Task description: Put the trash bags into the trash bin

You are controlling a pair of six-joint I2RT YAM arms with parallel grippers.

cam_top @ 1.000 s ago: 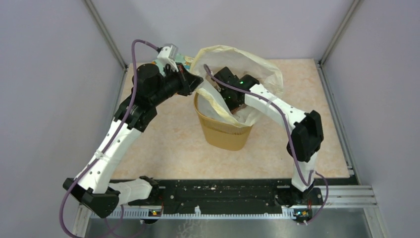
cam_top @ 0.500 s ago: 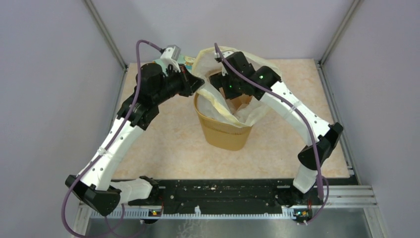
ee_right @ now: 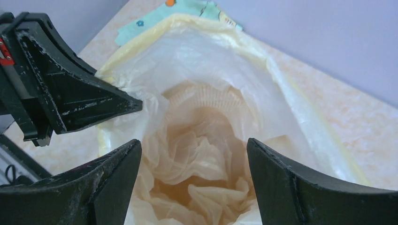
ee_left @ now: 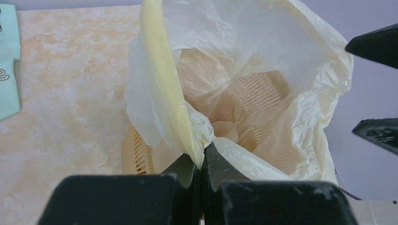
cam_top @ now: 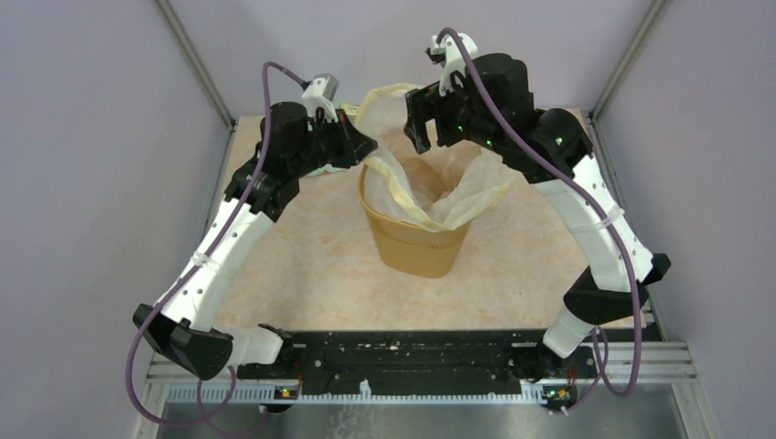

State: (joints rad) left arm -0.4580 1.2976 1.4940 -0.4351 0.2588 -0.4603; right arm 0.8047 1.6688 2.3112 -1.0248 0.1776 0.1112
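The orange-yellow trash bin [cam_top: 414,249] stands upright mid-table. The cream translucent trash bag [cam_top: 453,197] hangs inside it, its mouth spread over the rim and rising behind. My left gripper [cam_top: 368,146] is shut on the bag's left edge and holds it up above the bin's rim; the pinch shows in the left wrist view [ee_left: 203,152], with the bag [ee_left: 263,84] open beyond. My right gripper [cam_top: 416,128] is open and empty, above the bag's mouth. The right wrist view looks down between the open fingers [ee_right: 193,154] into the crumpled bag [ee_right: 202,140].
A mint-green patterned cloth [ee_left: 8,70] lies on the table at the back left, behind the bin; its edge also shows in the right wrist view [ee_right: 187,8]. Grey walls close in the table on three sides.
My right gripper has risen out of the bag, from deep inside the bin to above its mouth. My left gripper keeps its hold on the bag edge, at about the same height.
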